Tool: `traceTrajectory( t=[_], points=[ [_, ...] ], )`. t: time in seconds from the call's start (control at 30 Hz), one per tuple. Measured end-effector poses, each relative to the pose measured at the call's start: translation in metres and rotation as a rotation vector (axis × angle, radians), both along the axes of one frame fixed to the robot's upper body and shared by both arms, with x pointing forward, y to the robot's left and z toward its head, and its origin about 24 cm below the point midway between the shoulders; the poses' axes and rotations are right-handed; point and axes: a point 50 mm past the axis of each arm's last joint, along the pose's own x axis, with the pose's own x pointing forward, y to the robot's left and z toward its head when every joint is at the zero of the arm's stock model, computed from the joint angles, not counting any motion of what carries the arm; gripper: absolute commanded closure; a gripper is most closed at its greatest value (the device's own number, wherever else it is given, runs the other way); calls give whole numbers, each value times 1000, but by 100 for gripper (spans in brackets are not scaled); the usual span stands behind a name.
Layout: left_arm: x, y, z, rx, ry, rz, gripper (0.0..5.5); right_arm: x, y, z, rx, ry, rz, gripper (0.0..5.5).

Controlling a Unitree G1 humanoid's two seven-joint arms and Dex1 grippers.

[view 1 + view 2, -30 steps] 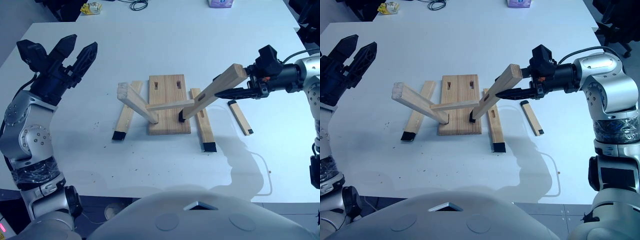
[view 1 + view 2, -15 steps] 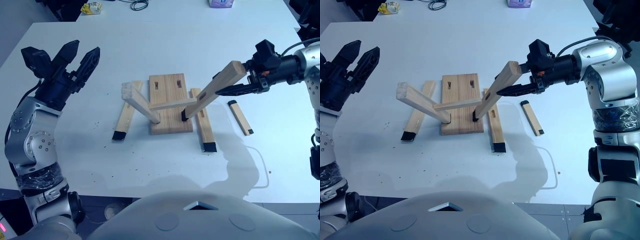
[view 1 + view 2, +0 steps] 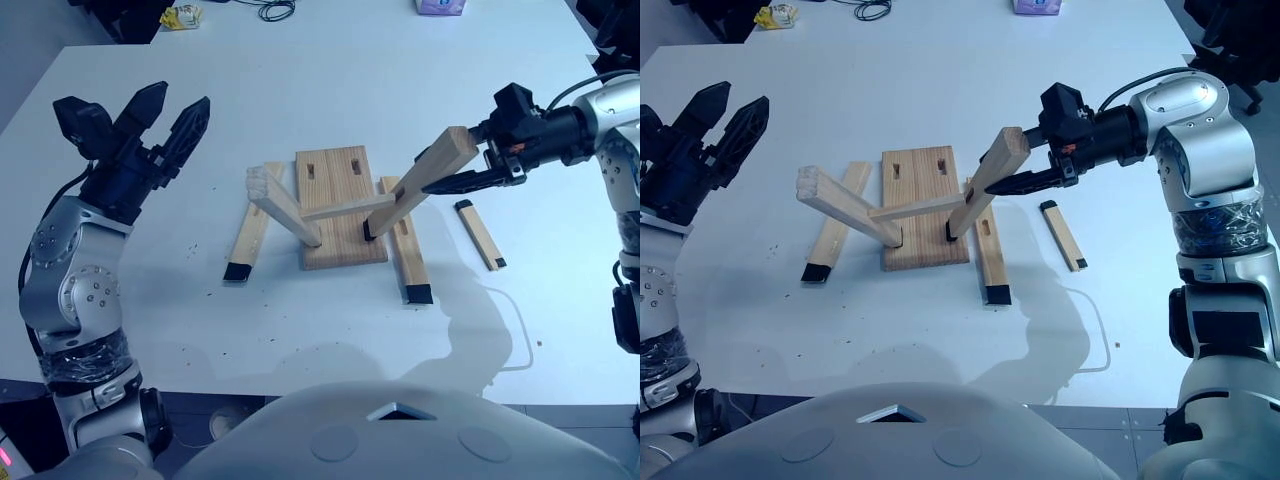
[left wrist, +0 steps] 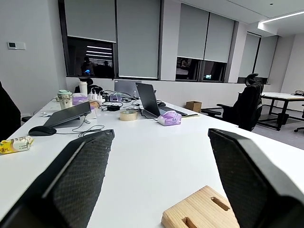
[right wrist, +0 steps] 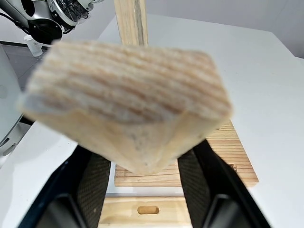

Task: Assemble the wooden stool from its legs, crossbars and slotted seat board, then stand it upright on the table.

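A laptop (image 4: 148, 99) stands near a tape roll (image 4: 128, 115) and purple pack (image 4: 169, 118).

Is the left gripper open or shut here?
Open. The left gripper has its fingers spread wide apart, nothing between them; the table shows through the gap.

Illumination is bright and even, supplied from overhead; a ceiling light strip (image 4: 284, 17) is lit in the left wrist view. The white table (image 3: 300, 90) reflects it diffusely. The dark window (image 4: 90, 57) mirrors rows of lamps.
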Motion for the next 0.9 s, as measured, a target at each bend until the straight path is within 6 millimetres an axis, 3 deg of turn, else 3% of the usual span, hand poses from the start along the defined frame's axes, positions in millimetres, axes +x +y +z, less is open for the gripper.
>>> traceTrajectory(
  t=[0.57, 0.9],
  points=[
    [-20, -60, 17, -91, -64, -95, 183, -2, 14, -4, -13, -36, 36, 348],
    [-21, -76, 18, -101, -80, -111, 183, 2, 23, 1, -58, -39, 69, 348]
  ],
)
